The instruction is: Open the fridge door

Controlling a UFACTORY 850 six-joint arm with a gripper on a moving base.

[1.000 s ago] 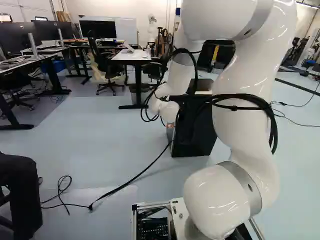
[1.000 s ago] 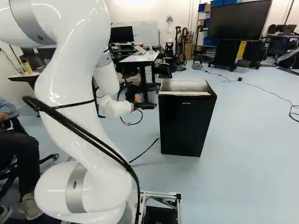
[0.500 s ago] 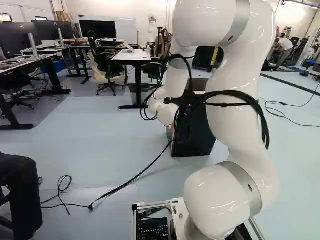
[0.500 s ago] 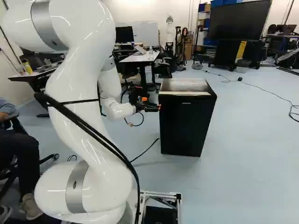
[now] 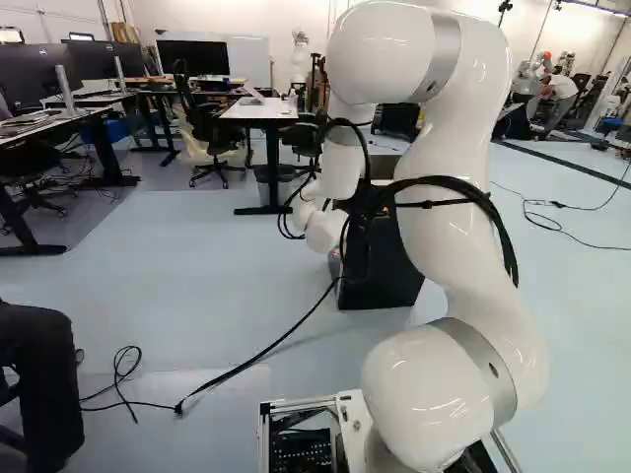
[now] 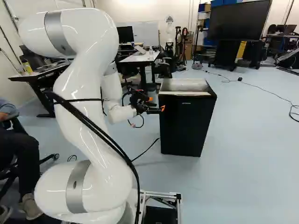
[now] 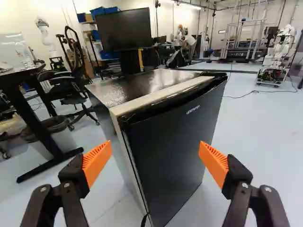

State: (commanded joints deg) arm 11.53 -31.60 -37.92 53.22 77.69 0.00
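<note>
My black two-fingered gripper [image 7: 155,163] stands spread, the flat black fridge door [image 7: 175,146] at twelve o'clock; I'd hook its eleven-o'clock edge [image 7: 138,170] gently, though depth is unclear.

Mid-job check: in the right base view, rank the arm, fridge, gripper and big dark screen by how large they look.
Largest to smallest:
1. Arm, nearest the camera
2. Fridge
3. Big dark screen
4. Gripper
</note>
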